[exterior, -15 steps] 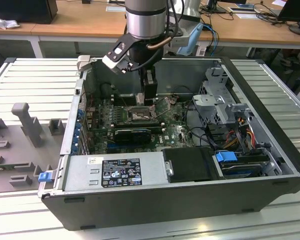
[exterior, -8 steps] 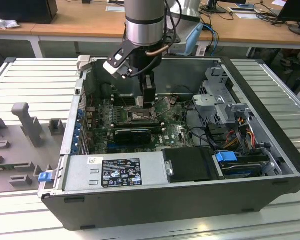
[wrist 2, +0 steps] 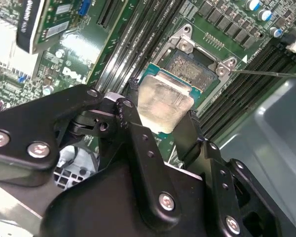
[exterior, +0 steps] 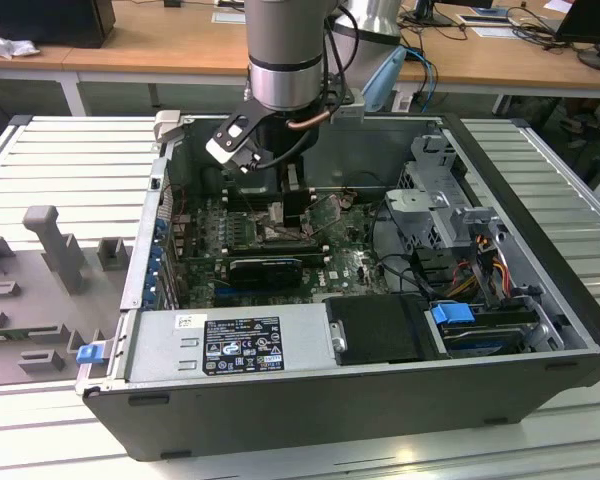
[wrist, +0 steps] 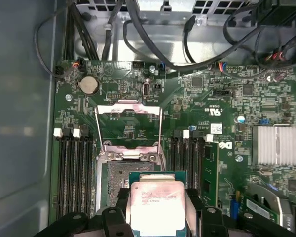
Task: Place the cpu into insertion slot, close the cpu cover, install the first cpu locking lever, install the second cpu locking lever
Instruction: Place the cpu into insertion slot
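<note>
The gripper [wrist 2: 163, 112] has its jaws clamped on the cpu [wrist: 155, 205], holding it partly over the insertion slot [wrist: 113, 183], with the cpu cover [wrist: 129, 104] flipped open at the slot's edge.

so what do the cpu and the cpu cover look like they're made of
The cpu: a pale silvery metal lid with a dull, slightly smeared sheen, on a green board-like base whose edge shows around it. The cpu cover: probably thin stamped steel, grey and bright where light catches its frame.
</note>
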{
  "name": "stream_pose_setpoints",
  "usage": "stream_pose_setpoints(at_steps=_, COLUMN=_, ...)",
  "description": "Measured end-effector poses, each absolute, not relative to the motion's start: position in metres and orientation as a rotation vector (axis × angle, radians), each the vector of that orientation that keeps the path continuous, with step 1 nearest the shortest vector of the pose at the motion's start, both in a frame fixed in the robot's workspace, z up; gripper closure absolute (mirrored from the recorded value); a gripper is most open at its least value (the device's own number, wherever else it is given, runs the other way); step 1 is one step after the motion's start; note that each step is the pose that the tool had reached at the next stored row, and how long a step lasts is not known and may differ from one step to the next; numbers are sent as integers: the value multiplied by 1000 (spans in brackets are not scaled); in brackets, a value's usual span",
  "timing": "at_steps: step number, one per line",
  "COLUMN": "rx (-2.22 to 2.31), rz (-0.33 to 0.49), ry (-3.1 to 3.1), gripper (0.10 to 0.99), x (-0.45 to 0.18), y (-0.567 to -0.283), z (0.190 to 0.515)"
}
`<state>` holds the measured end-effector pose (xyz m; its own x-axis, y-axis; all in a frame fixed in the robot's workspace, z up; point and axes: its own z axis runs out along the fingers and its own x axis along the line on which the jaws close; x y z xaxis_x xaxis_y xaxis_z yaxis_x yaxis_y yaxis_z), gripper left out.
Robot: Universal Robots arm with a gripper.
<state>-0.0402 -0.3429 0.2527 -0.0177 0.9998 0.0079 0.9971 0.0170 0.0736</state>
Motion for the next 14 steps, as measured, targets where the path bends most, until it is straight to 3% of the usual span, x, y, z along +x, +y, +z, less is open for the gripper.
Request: stream_pose_setpoints(at_steps=14, rx=2196, rz=87, ry=2181, gripper=557, x=-43, y=-331, z=232)
